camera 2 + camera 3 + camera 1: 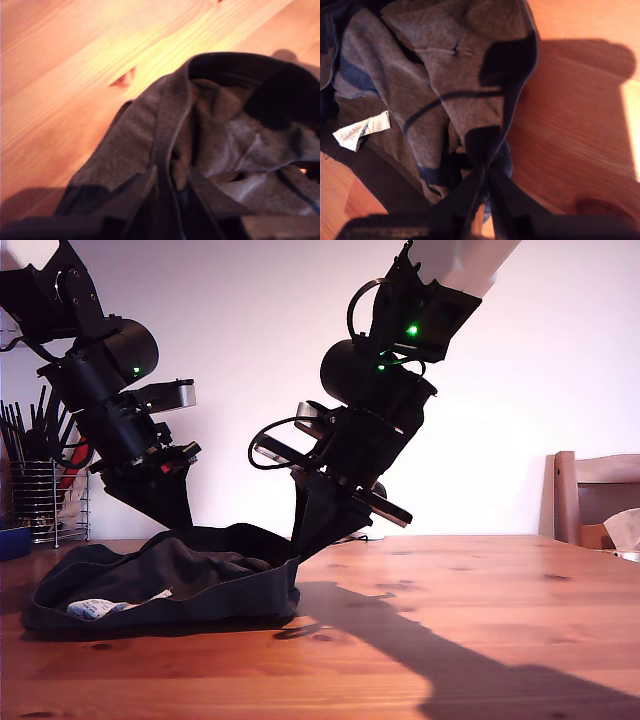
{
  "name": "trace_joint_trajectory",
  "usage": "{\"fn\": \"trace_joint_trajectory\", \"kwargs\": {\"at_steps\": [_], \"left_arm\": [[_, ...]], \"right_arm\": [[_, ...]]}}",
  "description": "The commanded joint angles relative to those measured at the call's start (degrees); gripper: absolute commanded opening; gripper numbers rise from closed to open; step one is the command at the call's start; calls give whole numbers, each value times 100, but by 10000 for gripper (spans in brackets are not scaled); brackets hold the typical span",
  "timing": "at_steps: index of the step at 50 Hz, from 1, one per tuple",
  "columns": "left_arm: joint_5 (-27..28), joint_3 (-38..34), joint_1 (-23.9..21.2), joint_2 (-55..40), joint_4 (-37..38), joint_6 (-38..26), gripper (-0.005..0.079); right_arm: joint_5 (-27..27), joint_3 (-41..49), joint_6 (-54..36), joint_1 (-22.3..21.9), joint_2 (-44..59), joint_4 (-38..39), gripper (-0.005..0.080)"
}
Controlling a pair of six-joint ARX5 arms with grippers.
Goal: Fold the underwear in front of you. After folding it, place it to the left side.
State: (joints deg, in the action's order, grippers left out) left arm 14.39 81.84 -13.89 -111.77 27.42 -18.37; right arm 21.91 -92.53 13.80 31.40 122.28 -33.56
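Dark-grey cloth is what everything hangs on here: the underwear (pixel 190 575) lies in a crumpled heap on the wooden table (pixel 450 580), towards the exterior view's left, its wide waistband running along the near edge and a small white label (pixel 100 608) peeping out low at the front. Two black arms lean down onto it, one at the back of the heap on the exterior view's left, the other at the heap's edge on the exterior view's right, where the fabric is drawn up into a little peak. Which of them is which, I can't tell from here. The first gripper (pixel 172 192) has its jaws drawn in tight on a fold of the waistband, with the cloth bunched just ahead of it. The second gripper (pixel 485 170) is pinched together too, with a tuck of the grey fabric caught between its fingers (pixel 512 197) and the label close by. A long dark shadow falls across the bare wood on the exterior view's right. A wire utensil holder (pixel 45 495) stands at that view's far left and a wooden chair (pixel 595 490) at its far right.
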Motion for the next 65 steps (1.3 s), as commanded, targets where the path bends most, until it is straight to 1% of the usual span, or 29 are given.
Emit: {"fn": "trace_joint_trajectory", "kwargs": {"at_steps": [1,10,15,20,26,32,34,47,50,52,55,57,59,65], "left_arm": [[-24,-26,-11,-96,-96,-26,188],[-140,-26,-11,-223,-289,-57,175],[-138,-26,-11,-223,-297,-136,102],[-133,-26,-11,-225,-238,-138,92],[-131,-26,-11,-236,-201,-131,112],[-90,-26,-11,-236,-232,-114,207],[-87,-26,-13,-236,-236,-111,223],[-94,-26,-15,-474,-249,-111,222],[-96,-26,-15,-485,-306,-114,207],[-96,-26,-15,-485,-328,-116,167],[-94,-26,-15,-485,-341,-122,68],[-94,-26,-15,-485,-350,-160,-30],[-96,-26,-13,-485,-350,-173,-18],[-90,20,-15,-481,-321,-170,-20]], "right_arm": [[0,-15,-31,44,103,26,-13],[0,-15,-31,44,103,35,-13],[0,-15,-28,44,103,48,-13],[0,-15,-28,44,103,46,-13],[0,-15,-26,46,103,46,-13],[0,-15,-26,46,103,48,-13],[0,-15,-26,46,103,48,-13],[0,-17,-26,46,103,98,-13],[0,-15,-24,46,103,101,-13],[0,-15,-26,46,103,101,-13],[0,-17,-24,46,103,101,-13],[0,-15,-24,46,103,105,-13],[0,-15,-24,46,103,105,-13],[0,-15,-26,46,103,105,-13]]}}
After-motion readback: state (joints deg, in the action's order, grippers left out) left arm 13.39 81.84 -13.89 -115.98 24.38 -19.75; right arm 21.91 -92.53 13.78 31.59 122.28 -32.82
